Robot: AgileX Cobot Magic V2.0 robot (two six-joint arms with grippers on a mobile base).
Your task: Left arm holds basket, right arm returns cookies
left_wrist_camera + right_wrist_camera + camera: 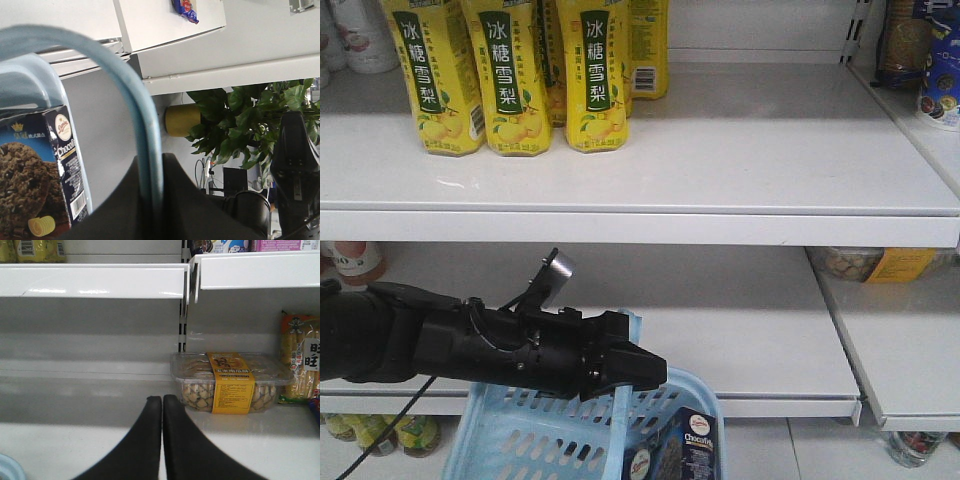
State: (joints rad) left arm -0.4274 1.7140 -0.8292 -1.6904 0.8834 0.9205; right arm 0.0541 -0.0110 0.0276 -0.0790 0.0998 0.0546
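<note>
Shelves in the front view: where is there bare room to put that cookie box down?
Upper shelf: bare everywhere right of the yellow bottles, which crowd its left end. Middle shelf: wide open behind the basket, up to the clear snack tub in the next bay.

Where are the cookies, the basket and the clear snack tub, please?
the cookies [35, 170]: left wrist view, on its cookie-picture face.
the basket [495, 415]: front view, on its slotted side wall.
the clear snack tub [232, 385]: right wrist view, on its yellow label.
</note>
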